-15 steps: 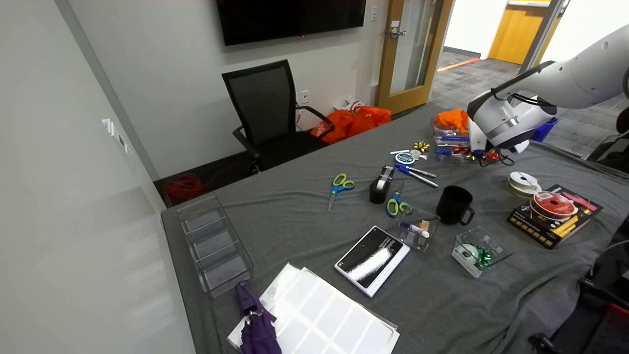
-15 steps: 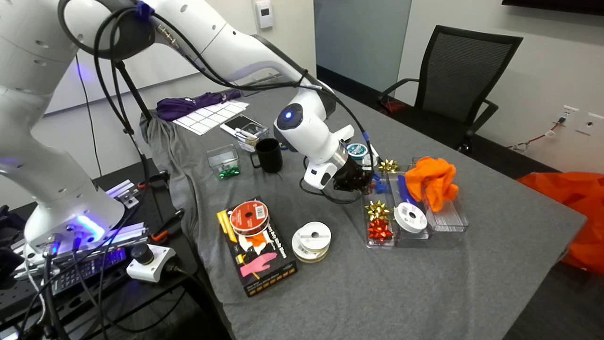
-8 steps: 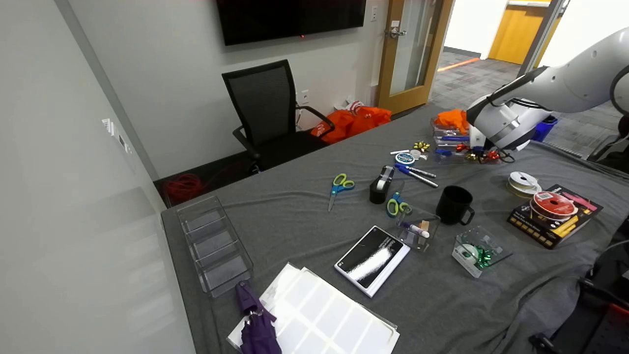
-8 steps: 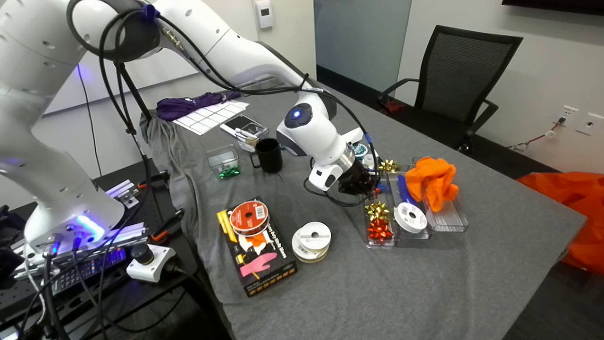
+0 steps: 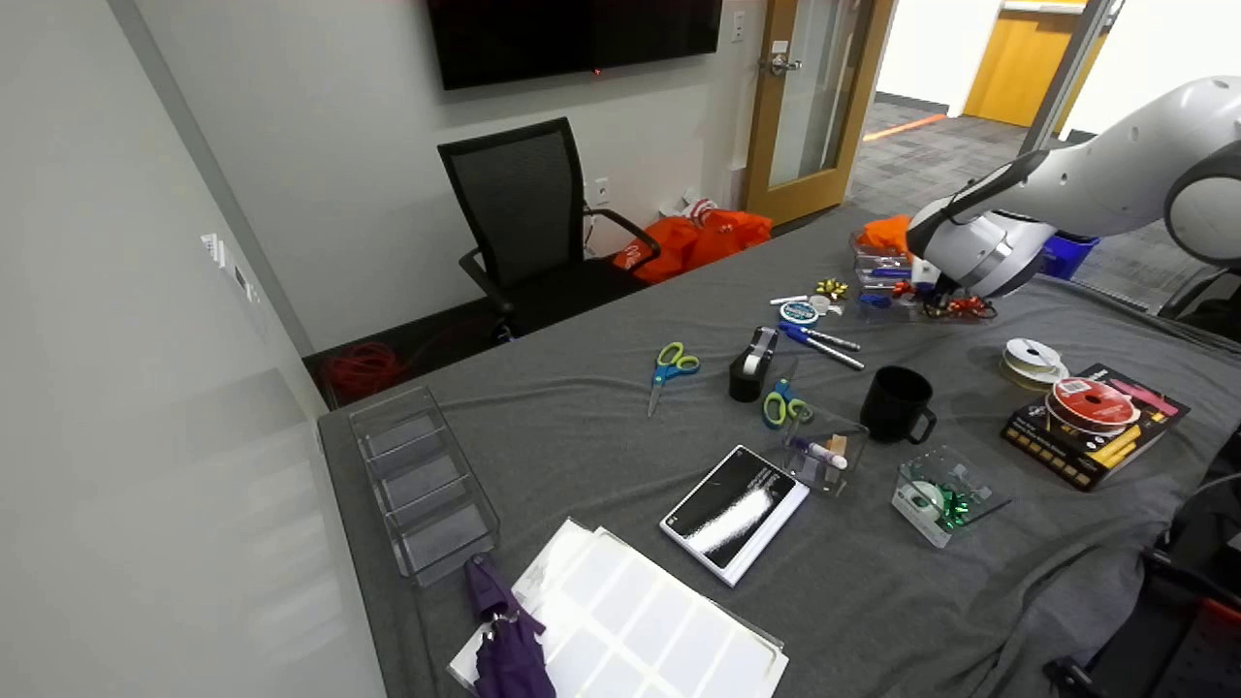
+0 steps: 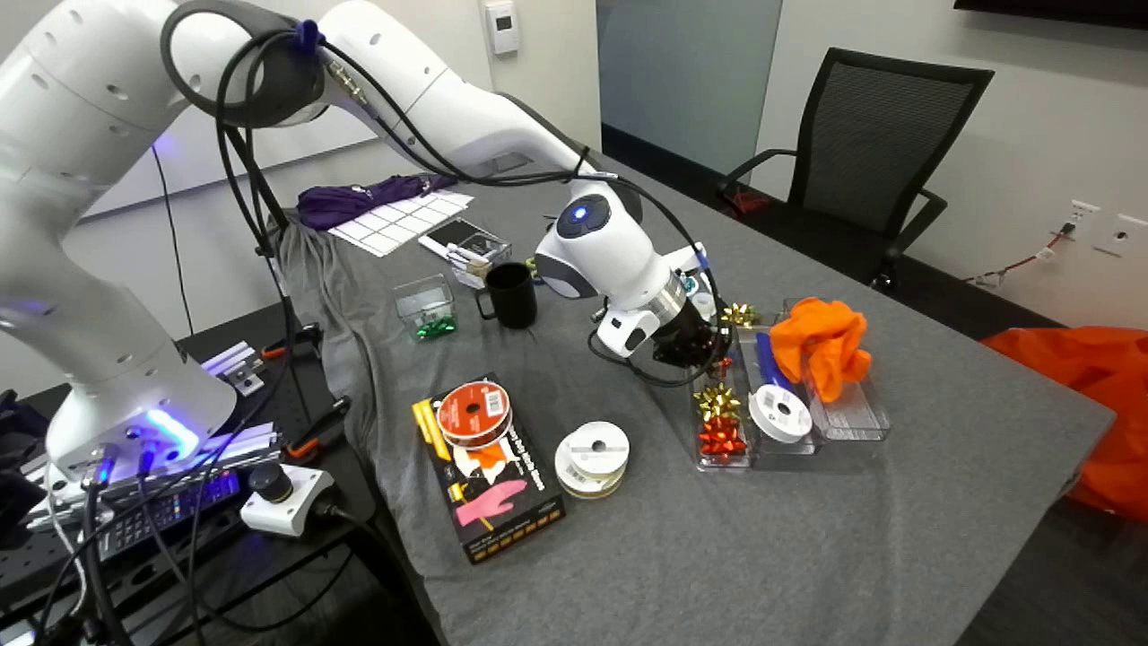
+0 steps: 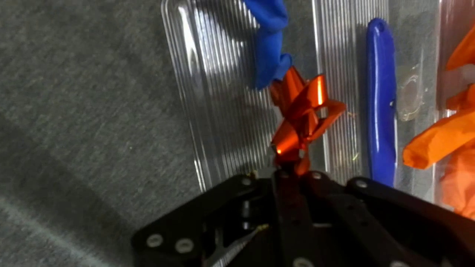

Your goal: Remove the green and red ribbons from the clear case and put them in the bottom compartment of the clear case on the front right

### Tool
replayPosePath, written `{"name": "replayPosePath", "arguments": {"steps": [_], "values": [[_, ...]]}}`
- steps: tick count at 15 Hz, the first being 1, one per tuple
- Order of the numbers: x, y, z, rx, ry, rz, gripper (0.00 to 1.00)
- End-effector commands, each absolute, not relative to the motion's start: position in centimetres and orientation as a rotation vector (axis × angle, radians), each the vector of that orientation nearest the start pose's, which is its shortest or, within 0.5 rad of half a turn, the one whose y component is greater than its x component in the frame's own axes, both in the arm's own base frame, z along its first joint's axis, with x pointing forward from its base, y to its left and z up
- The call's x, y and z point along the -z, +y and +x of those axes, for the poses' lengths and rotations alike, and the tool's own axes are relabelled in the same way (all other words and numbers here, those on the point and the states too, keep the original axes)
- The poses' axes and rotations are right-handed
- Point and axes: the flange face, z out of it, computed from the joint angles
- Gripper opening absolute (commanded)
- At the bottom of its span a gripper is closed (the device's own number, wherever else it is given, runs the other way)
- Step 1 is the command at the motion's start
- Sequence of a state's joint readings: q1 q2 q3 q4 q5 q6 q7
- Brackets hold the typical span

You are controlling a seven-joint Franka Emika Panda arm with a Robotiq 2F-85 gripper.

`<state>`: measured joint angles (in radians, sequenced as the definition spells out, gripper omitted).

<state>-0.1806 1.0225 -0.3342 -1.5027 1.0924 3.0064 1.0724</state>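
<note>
Wrist view: the gripper [image 7: 295, 176] has its fingers together, apparently clamped on the base of a red ribbon bow [image 7: 304, 111]. The bow hangs over the front compartment of the divided clear case [image 7: 233, 122], near the divider; floor contact cannot be confirmed. Judged status: red placement underway, release pending.

In an exterior view, a second red bow [image 6: 720, 438] and a gold bow [image 6: 718, 400] lie in the divided clear case's front compartment. The green ribbon bow [image 6: 436, 327] is in the small clear case [image 6: 421, 301], well apart from the divided clear case; its transfer appears outstanding. Compared with one second earlier, the gripper has advanced over the divided clear case; the green ribbon bow is unmoved.

In an exterior view, the arm [image 5: 1086, 184] sits lower than one second earlier.
</note>
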Motion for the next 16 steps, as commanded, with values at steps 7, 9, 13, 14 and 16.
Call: {"name": "replayPosePath", "arguments": {"steps": [7, 9, 13, 14, 16], "values": [[-13.4, -37.5, 62.5, 0.661, 2.524, -0.982, 0.69], [-13.4, -37.5, 62.5, 0.661, 2.518, -1.007, 0.83], [-13.8, -37.3, 62.6, 0.664, 2.495, -1.045, 0.99], [-14.1, -37.1, 62.6, 0.662, 2.486, -1.052, 1.0], [-14.2, -36.9, 62.6, 0.651, 2.471, -1.065, 1.0]]}}
